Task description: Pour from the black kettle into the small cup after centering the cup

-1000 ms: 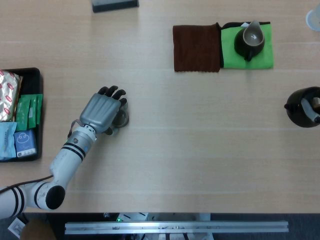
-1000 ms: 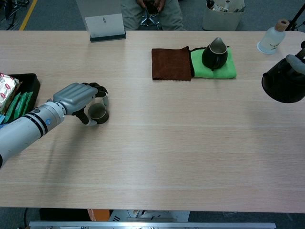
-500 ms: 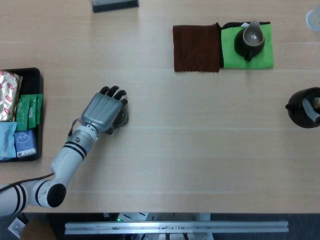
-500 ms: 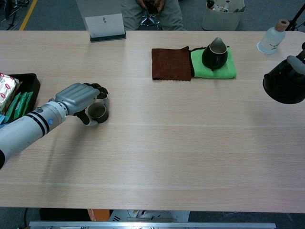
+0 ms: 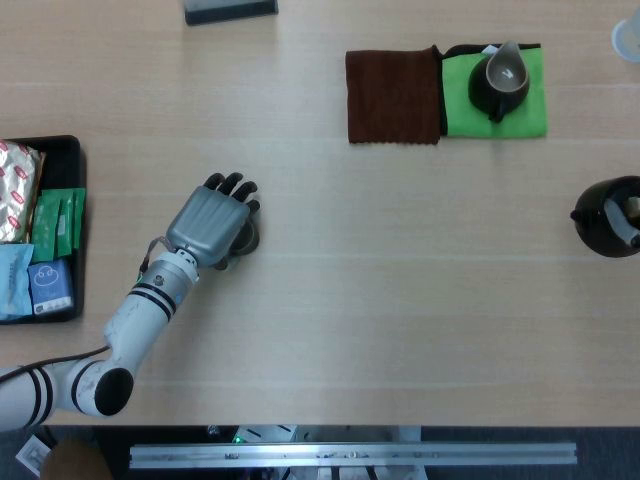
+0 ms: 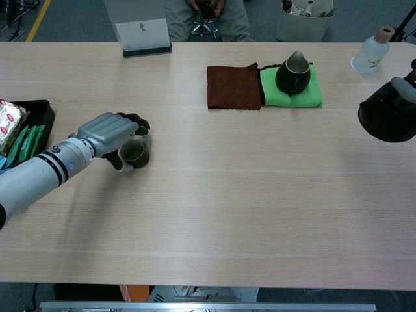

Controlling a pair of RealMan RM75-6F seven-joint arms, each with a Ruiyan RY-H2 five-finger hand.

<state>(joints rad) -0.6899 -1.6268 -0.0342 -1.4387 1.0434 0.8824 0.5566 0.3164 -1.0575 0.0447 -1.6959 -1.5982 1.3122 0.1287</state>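
Observation:
The small dark cup [image 6: 134,153] stands on the table at the left, gripped by my left hand [image 6: 110,132], whose fingers wrap around its far side. From the head view my left hand [image 5: 211,224] covers most of the small cup [image 5: 246,238]. The black kettle [image 5: 601,214] is at the far right edge, and the kettle [image 6: 388,117] is cut off by the frame in the chest view. Only a grey part of my right hand [image 5: 628,223] shows, on the kettle's handle; that grey part of the right hand [image 6: 410,90] is seen in the chest view too.
A brown cloth [image 5: 393,97] and a green cloth [image 5: 527,112] lie at the back, with a dark pitcher [image 5: 499,80] on the green one. A black tray [image 5: 62,143] of packets sits at the left edge. A white bottle [image 6: 372,53] and a card stand [image 6: 143,36] stand at the far edge.
My left hand, with the cup in it, has stayed practically in place. The kettle has barely moved.

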